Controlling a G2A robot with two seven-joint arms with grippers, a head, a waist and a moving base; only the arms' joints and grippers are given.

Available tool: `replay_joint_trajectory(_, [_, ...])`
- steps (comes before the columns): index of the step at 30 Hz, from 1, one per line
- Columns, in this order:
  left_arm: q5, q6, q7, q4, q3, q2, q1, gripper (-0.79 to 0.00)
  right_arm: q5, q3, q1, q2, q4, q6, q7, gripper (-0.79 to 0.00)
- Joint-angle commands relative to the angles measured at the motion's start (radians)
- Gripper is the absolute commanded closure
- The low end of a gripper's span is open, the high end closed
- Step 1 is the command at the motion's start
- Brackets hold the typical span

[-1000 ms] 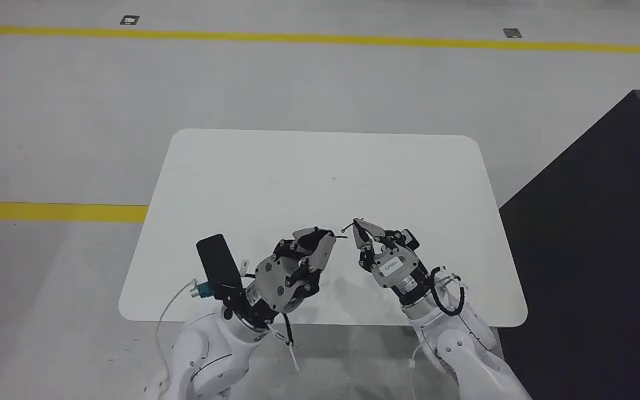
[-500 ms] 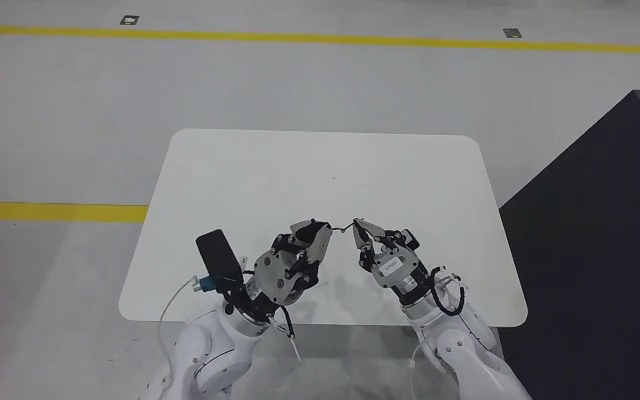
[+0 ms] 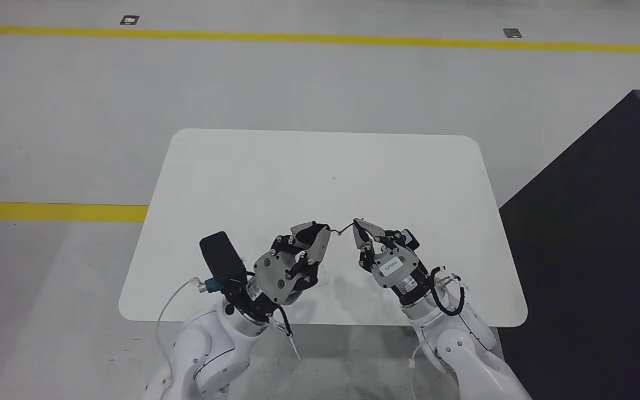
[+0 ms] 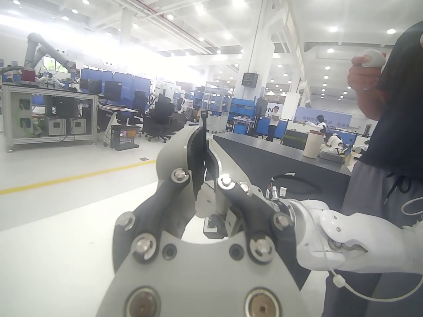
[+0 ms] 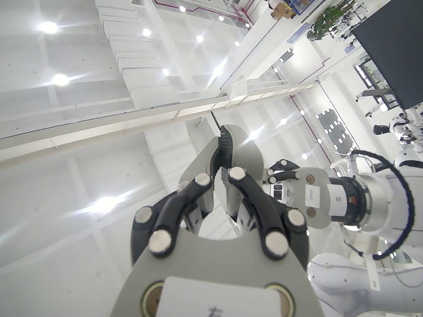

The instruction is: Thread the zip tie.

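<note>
**Room over the table, a block at its near edge**

Wide room for passage is left over the table (image 3: pixel 330 180) toward its far edge and both side edges. Above the table's near edge the way is barred by the left gripper (image 3: pixel 316 238) and the right gripper (image 3: pixel 359 231). The narrow gap between them is bridged by the zip tie (image 3: pixel 345 229). Passage off the table's right edge is limited by a dark bench (image 3: pixel 590 250).

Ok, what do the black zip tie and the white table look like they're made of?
The black zip tie: probably flexible matt plastic, a slim strip with a moulded square head, standing out of the shut left claw. The white rounded table: smooth, even, matt top, perhaps laminate or painted board; the look leaves it open.
</note>
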Motion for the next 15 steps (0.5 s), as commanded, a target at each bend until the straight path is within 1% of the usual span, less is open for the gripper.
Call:
replay_joint_trajectory(1, [0.018,-0.004,0.001,0.002,0.005,0.0,-0.001,0.0,0.0,0.0,0.0,0.0,0.0,0.0,0.0,0.0])
replay_joint_trajectory(7, [0.035,-0.012,-0.005,0.009,0.011,0.002,-0.004,0.0,0.0,0.0,0.0,0.0,0.0,0.0,0.0,0.0])
replay_joint_trajectory(15, [0.008,0.004,-0.014,0.023,0.001,0.002,-0.005,0.0,0.0,0.0,0.0,0.0,0.0,0.0,0.0,0.0])
